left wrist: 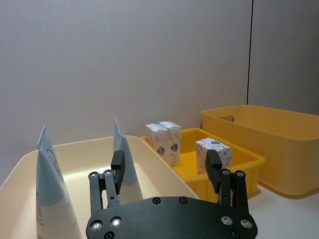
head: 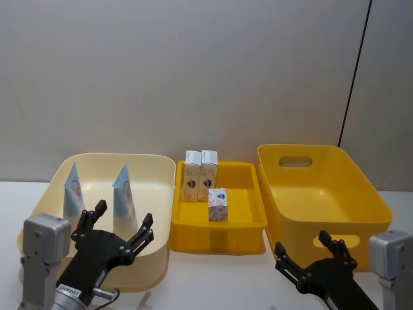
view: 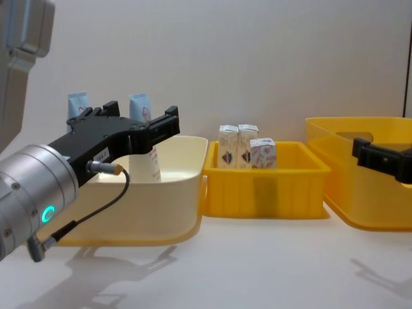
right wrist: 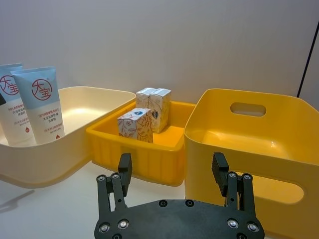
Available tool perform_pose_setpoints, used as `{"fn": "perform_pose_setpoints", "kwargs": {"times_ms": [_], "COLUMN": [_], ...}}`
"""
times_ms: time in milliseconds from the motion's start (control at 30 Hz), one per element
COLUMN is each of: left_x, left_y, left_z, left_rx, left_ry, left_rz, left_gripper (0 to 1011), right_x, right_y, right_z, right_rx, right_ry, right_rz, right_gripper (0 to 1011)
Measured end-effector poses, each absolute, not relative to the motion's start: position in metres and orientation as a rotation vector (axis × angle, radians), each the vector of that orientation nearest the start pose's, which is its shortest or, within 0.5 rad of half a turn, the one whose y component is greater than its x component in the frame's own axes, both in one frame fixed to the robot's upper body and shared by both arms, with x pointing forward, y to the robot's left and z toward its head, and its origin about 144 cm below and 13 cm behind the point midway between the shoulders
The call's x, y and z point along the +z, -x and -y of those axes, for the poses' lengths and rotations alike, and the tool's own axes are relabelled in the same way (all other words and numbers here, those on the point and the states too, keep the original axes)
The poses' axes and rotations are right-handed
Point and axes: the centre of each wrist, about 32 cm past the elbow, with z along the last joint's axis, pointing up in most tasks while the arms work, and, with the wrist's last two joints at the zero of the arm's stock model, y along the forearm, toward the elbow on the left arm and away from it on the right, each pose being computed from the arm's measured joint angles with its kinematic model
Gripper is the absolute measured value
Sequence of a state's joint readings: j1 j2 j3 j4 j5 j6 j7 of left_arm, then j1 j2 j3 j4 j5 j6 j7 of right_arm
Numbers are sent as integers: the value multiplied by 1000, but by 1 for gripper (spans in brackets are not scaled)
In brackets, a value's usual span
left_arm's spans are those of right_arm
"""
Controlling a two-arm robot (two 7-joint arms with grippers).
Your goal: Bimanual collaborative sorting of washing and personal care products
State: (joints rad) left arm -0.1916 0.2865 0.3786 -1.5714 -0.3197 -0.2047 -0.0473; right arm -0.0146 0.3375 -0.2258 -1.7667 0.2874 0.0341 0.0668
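Note:
Two pale-blue-and-white tubes (head: 73, 192) (head: 124, 194) stand upright in the cream bin (head: 110, 157) on the left. Three small white cartons sit in the middle yellow tray (head: 216, 236): two side by side at its back (head: 201, 173), one nearer the front (head: 218, 204). My left gripper (head: 124, 214) hovers open over the cream bin's front part, just short of the nearer tube (left wrist: 122, 154), with nothing between its fingers. My right gripper (head: 302, 243) stands open and empty in front of the large yellow bin (head: 335, 194).
The large yellow bin (right wrist: 249, 134) on the right has handle cut-outs and holds nothing. The three containers stand side by side close to the wall. Bare white table (view: 257, 257) lies in front of them.

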Motion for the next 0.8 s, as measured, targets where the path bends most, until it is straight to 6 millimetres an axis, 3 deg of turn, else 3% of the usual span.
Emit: {"fn": "perform_pose_setpoints", "kwargs": {"times_ms": [800], "left_x": [1185], "left_y": [-491], "left_z": [-195], "left_rx": [1152], "left_ry": [240], "left_rz": [185], "left_gripper": [1002], "right_x": [1189], "right_y": [-443], "right_z": [237], "right_rx": [-1229], "right_ry": [-26], "right_rz": [75], "right_gripper": [1001]}}
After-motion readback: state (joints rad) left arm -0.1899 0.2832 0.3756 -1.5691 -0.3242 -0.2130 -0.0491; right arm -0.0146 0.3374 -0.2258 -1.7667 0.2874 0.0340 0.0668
